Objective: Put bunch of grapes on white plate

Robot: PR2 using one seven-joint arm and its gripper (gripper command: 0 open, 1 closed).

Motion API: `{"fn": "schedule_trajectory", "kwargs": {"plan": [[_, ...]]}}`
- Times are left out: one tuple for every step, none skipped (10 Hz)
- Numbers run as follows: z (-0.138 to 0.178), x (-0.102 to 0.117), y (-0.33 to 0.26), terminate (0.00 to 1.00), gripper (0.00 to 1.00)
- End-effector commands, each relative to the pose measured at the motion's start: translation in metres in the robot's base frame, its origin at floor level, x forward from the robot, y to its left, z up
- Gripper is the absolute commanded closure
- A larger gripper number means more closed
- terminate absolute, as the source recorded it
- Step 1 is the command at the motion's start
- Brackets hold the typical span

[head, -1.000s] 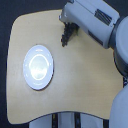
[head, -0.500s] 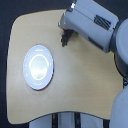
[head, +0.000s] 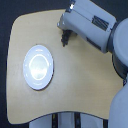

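Pale wood worktop [head: 85, 95] fills the frame, and the white plate [head: 38, 66] sits bare at centre left, nothing on it yet. Up at the top, right of centre, the big grey arm [head: 90, 25] reaches in from the upper right and its dark tool [head: 65, 38] hangs just over the wood, well apart from the plate. A small dark shape sits right at the tool's tip, and that reads as the bunch of grapes [head: 64, 42], though it's too small and blurred to be sure, and I cannot tell whether the tool is closed on it or merely over it. My call: this is the pickup or early carry stage. Next, the load must travel down-left across the worktop to the plate's shallow centre, then be released.
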Motion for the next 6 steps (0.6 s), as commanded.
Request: {"fn": "schedule_trajectory", "kwargs": {"plan": [[-0.004, 0.027, -0.002, 0.00, 0.00], [-0.005, 0.024, -0.002, 0.00, 0.00], [-0.007, 0.019, -0.004, 0.00, 0.00], [-0.007, 0.015, -0.006, 0.00, 0.00], [-0.007, 0.011, -0.005, 0.00, 0.00], [-0.008, 0.010, -0.004, 0.00, 1.00]]}}
